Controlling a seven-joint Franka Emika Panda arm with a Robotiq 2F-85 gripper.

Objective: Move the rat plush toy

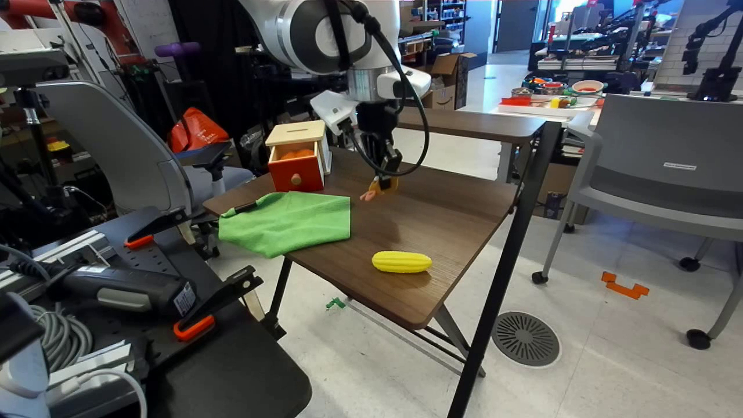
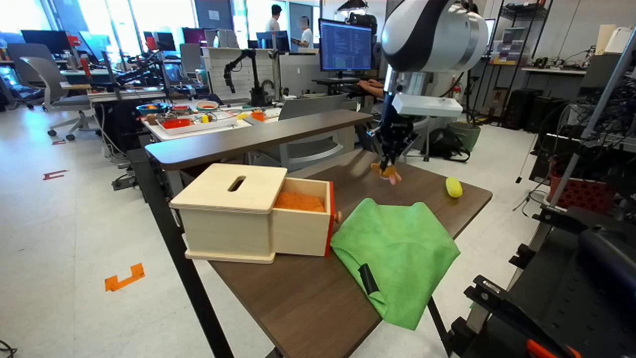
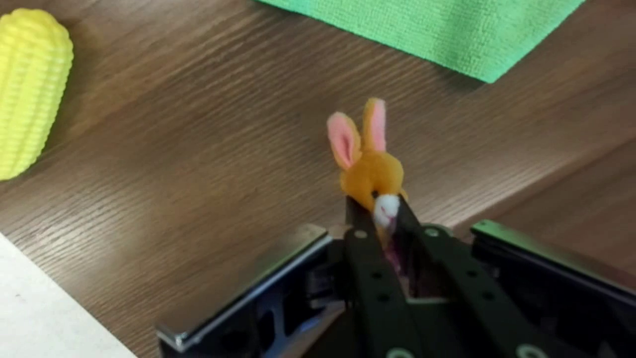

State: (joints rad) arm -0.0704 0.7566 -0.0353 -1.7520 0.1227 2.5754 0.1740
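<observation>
In the wrist view, with the clock face centred on the load, my gripper occupies the 6 o'clock side, both fingers clamped on the rat plush toy just below its head. Its pink-lined ears point to 11 and 12 o'clock; its white muzzle shows between my fingertips. I hold the toy over the brown tabletop; contact between the two cannot be verified. The yellow corn cob rests on the tabletop between 9 and 10 o'clock, well apart from the toy. The green cloth lies at 1 o'clock. In an exterior view, the wooden box stands at 10 o'clock from the toy, its red-fronted drawer extended, with orange contents visible. In both exterior views, the cloth extends partly past the tabletop edge.
</observation>
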